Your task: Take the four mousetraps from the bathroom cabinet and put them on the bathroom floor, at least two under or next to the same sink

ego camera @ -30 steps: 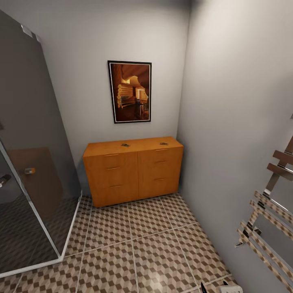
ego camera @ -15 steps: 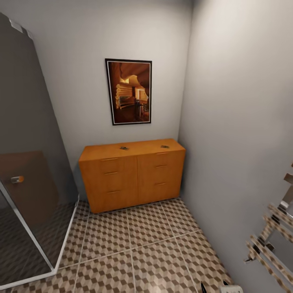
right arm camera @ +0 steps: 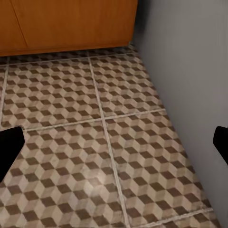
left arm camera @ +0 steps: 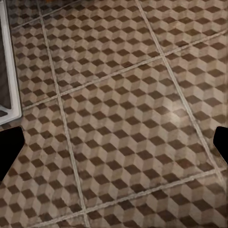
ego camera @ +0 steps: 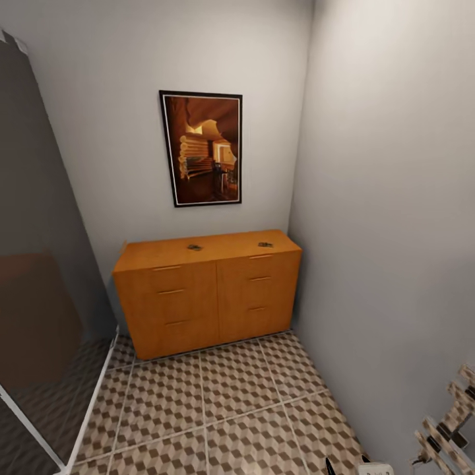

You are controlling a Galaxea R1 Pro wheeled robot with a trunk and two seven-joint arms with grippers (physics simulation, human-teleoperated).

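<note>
The orange-brown cabinet (ego camera: 204, 293) stands against the far wall, in the corner by the right wall. Two small mousetraps lie on its flat top, one near the middle (ego camera: 194, 247) and one toward the right end (ego camera: 265, 245). The cube-patterned bathroom floor (ego camera: 231, 402) stretches from me to the cabinet. My left gripper (left arm camera: 115, 148) hangs open over bare tiles, nothing between its dark fingertips (left arm camera: 9, 153). My right gripper (right arm camera: 115, 146) is open too, above the floor near the cabinet's lower front (right arm camera: 66, 23) and the right wall.
A glass shower enclosure (ego camera: 39, 264) with a white base frame (left arm camera: 9, 71) takes up the left side. A framed picture (ego camera: 202, 149) hangs above the cabinet. A towel rail (ego camera: 448, 429) sticks out at the lower right. The grey wall (ego camera: 389, 231) runs close along the right.
The camera has moved: the cabinet sits lower and larger in view, the shower glass has slid left and the towel rail has nearly left the lower right corner. Both grippers stay open.
</note>
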